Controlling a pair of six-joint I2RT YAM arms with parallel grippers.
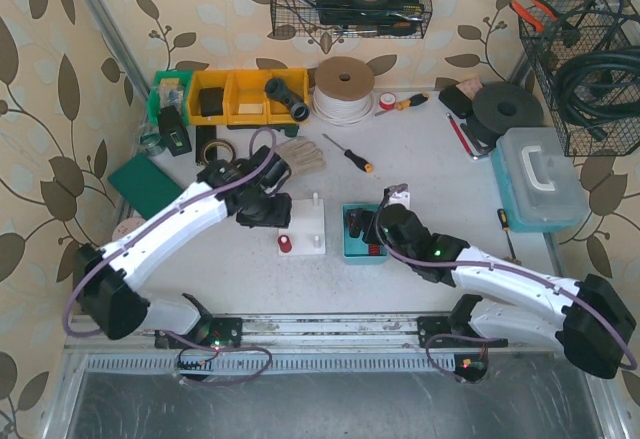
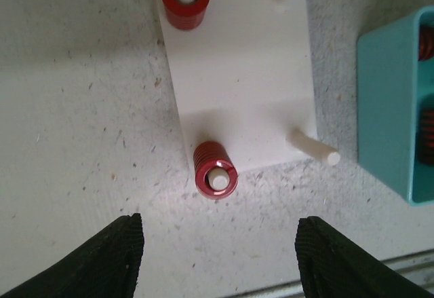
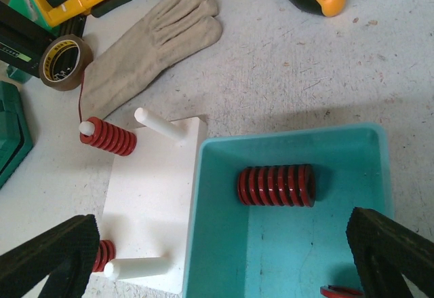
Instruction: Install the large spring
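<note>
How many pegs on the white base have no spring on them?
2, both along the edge of the white base beside the teal bin: far peg and near peg. None looks hidden.

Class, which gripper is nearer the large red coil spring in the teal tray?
Right. Right gripper hovers over the tray holding the spring; left gripper by the white peg base.

No lettering, label or number can be read.
</note>
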